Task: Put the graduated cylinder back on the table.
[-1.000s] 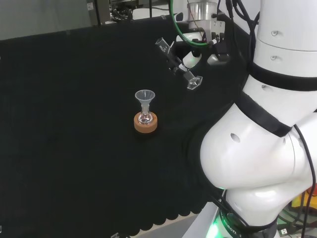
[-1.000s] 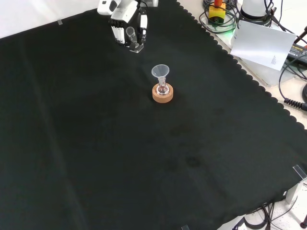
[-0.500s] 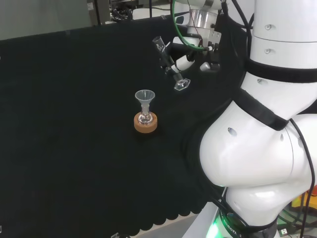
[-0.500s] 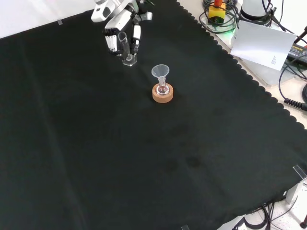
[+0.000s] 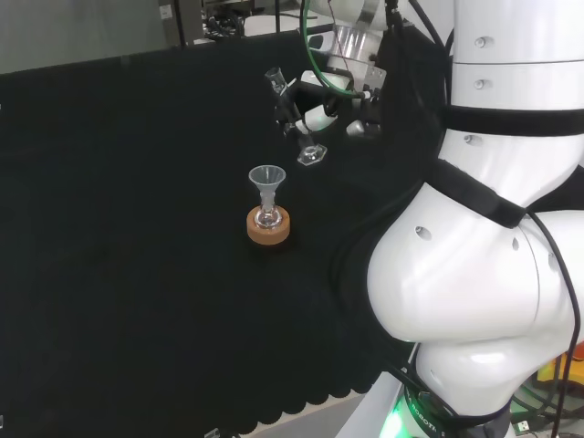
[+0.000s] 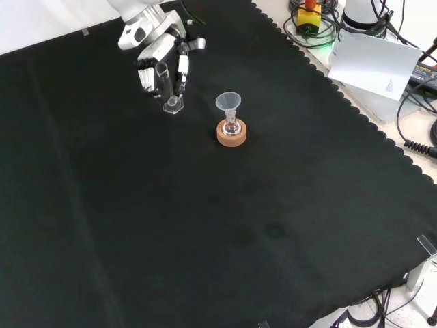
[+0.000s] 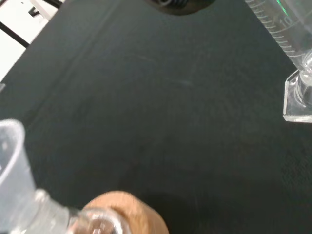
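So the hand (image 6: 158, 51) has its fingers wrapped around the graduated cylinder (image 6: 167, 85), gripping it partway up the tube. In the front view it sits near the top of the black cloth (image 6: 205, 225), up and to the left of the funnel (image 6: 229, 104). The cylinder is tilted, not upright, with its open top leaning away from its clear base (image 5: 311, 155) in the head view. The base hangs well clear of the cloth. The funnel sits in a small glass flask (image 5: 267, 217) on a cork ring (image 5: 268, 228), near the cylinder but apart from it. From the wrist camera you get the cylinder's marked tube and foot (image 7: 297, 97) close up, plus the cork ring (image 7: 124, 214) and funnel edge (image 7: 12, 156)
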### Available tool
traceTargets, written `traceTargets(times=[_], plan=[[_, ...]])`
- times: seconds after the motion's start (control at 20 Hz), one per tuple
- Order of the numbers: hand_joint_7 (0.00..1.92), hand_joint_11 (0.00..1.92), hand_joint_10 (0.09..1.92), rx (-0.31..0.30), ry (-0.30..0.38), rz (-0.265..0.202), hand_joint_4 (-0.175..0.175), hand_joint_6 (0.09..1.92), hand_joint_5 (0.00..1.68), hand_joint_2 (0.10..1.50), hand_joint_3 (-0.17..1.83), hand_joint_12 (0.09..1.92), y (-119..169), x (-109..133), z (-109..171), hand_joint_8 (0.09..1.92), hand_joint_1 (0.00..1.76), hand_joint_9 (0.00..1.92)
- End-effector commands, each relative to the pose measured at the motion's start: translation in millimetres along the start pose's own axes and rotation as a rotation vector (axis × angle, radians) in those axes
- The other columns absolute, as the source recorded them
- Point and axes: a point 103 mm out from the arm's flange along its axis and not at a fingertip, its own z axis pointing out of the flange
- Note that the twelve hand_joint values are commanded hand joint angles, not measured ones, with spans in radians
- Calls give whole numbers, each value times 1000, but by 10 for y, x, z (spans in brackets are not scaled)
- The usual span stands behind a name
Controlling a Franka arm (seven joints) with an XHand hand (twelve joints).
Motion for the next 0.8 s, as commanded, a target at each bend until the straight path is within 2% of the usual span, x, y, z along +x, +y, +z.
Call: traceTargets(times=[0.05, 0.7, 0.8], plan=[[875, 1050, 838, -74, 52, -34, -175, 998, 970, 1090, 0, 891, 285, -130, 102, 1103, 1382, 1137], [858, 1038, 856, -165, 106, -35, -175, 1019, 957, 1096, 1, 900, 432, -366, 184, 1129, 1380, 1123], [852, 1034, 860, -189, 132, -33, -175, 1025, 953, 1098, 1, 902, 439, -386, 217, 1138, 1379, 1120]])
